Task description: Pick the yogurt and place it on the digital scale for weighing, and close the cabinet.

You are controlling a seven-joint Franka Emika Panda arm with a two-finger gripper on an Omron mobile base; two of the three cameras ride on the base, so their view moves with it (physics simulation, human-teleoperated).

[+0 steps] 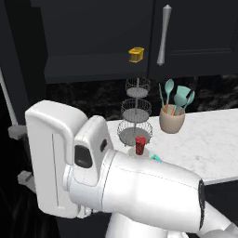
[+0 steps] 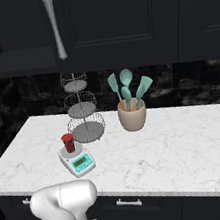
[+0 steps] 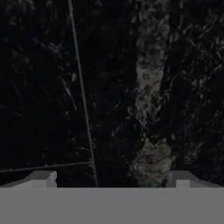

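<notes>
The small red yogurt (image 2: 68, 142) stands upright on the grey plate of the white digital scale (image 2: 79, 162), beside the wire stand; it also shows past my arm as yogurt (image 1: 140, 145). The black upper cabinet (image 1: 93, 42) has its left side open, showing a shelf. Its right door (image 2: 116, 14) with the silver bar handle (image 2: 55, 27) looks shut. My gripper (image 3: 111, 181) is open with nothing between its fingers (image 3: 43, 179), facing a dark marbled wall, away from the scale.
A squat yellow container (image 1: 136, 54) sits on the open cabinet shelf. A tiered wire basket stand (image 2: 81, 109) and a beige pot of teal utensils (image 2: 132, 113) stand on the white marble counter (image 2: 188, 139). A swung-out door's silver handle (image 1: 7, 100) is at far left.
</notes>
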